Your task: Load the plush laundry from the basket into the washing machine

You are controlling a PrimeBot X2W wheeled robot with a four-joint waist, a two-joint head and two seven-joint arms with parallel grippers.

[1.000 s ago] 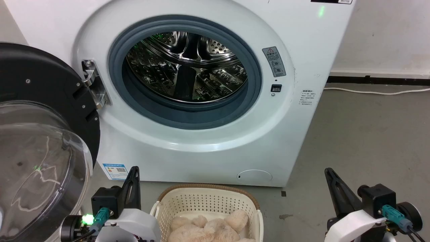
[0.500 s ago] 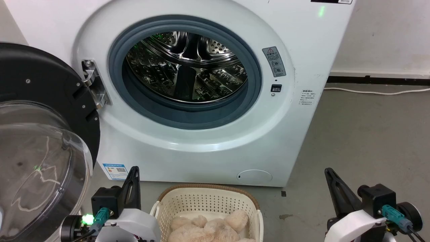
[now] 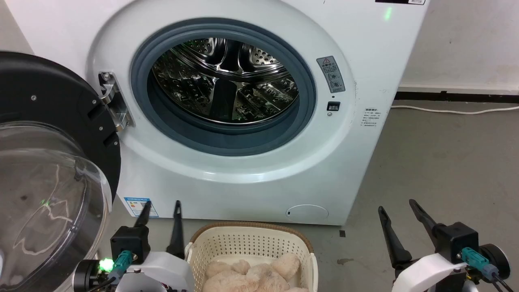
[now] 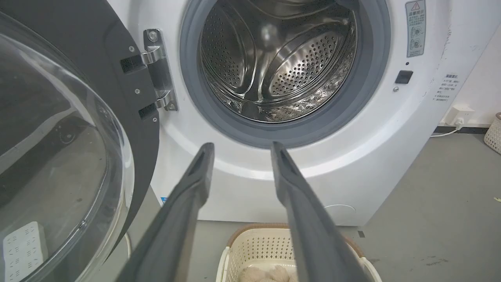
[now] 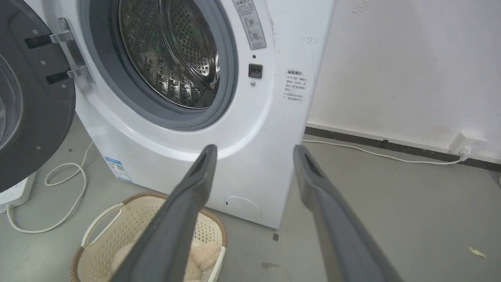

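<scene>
So we're sitting here with both pincers spread and gripping nothing; the left gripper (image 3: 161, 204) is hovering with its fingers apart, and the basket (image 3: 247, 242) is sitting just to its right; the right gripper (image 3: 396, 205) is parted too, hanging over bare floor (image 3: 446, 162) with the basket well off to its left. The plush laundry (image 3: 253, 275) is lying down in the basket, below and between the two pincers, nearer the left one. The washing machine (image 3: 243, 178) is standing straight ahead of the fingertips; its door (image 3: 44, 190) is hanging wide open out to the left of the left pincer, and the drum (image 3: 227, 81) is looking empty. We're guessing the toy is light, squishy and floppy, so it'll be sagging once lifted; we're thinking a deep pinch across the fat middle beats nipping a limb or just fur, which could be slipping free; loose limbs might be catching on the grey ring (image 3: 306, 105) going in.
</scene>
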